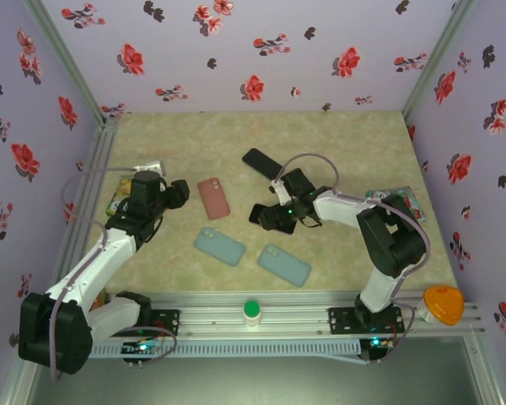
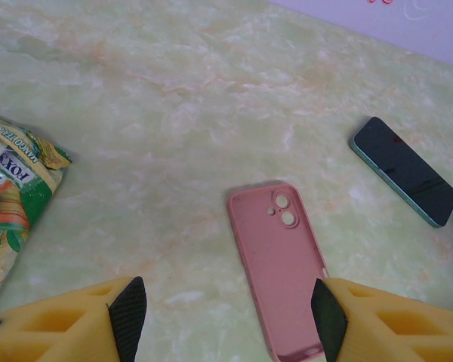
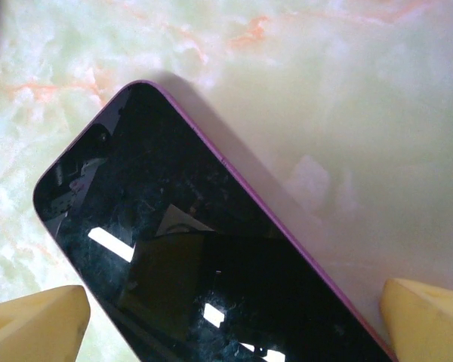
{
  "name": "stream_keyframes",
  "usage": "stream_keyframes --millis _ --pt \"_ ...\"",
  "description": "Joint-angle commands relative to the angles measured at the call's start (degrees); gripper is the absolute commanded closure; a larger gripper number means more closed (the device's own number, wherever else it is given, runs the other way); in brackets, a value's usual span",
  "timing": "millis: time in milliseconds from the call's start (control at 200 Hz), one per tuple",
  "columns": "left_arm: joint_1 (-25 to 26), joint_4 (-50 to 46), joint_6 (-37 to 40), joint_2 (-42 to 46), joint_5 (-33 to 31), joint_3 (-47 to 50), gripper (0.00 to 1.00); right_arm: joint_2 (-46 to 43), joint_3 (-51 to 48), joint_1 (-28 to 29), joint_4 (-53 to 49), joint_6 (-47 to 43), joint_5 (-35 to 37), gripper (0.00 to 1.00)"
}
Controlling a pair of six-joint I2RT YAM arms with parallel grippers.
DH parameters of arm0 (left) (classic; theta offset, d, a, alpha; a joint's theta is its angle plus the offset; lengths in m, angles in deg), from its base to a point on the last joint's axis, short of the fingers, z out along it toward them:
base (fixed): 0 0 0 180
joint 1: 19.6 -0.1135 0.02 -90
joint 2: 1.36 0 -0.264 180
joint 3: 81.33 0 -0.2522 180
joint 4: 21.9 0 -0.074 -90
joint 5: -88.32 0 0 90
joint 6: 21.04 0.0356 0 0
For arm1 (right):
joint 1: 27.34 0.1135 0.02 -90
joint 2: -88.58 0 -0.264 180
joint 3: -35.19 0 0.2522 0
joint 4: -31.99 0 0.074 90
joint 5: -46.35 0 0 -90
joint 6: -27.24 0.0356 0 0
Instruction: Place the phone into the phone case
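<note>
My right gripper [image 3: 230, 324], jaws wide open, straddles the phone [image 3: 174, 234] lying 10-to-4 o'clock, so I should square to its long edges, then close low and gently.

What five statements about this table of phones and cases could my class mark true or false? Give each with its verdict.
1. The pink case lies on the table with its camera cut-out showing. True.
2. The right gripper is shut on the purple-edged phone. False: its jaws stand open, with the phone lying between the fingers.
3. The teal-edged phone sits inside the pink case. False: it lies apart from the case, screen up on the table.
4. The left gripper is open and holds nothing. True.
5. The snack packet lies on top of the pink case. False: it lies apart from the case, off to one side.
</note>
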Motion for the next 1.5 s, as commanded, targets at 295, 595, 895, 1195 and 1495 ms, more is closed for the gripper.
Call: stream_keyframes --millis 295,595,895,1195,1495 --pt "0.27 -0.50 -0.29 1.51 -0.27 0.81 0.35 -5.58 -3.25 2.53 -2.85 4.49 -1.10 0.01" --pt "0.32 -0.94 -0.66 2.23 -0.11 0.90 0.35 -1.61 2.07 4.73 -6.71 -2.21 6.47 0.01" --pt "0.29 -1.34 -0.89 3.05 -0.45 1.03 0.35 1.06 5.44 6.18 -7.62 -6.39 9.45 0.01" --pt "0.33 -1.57 -0.55 2.04 -0.46 0.43 0.34 2.42 5.58 7.39 -7.88 -7.23 8.67 0.01" --pt "0.29 -1.78 -0.50 2.30 -0.40 0.51 0.34 4.63 6.65 7.83 -8.99 -8.79 10.77 0.01"
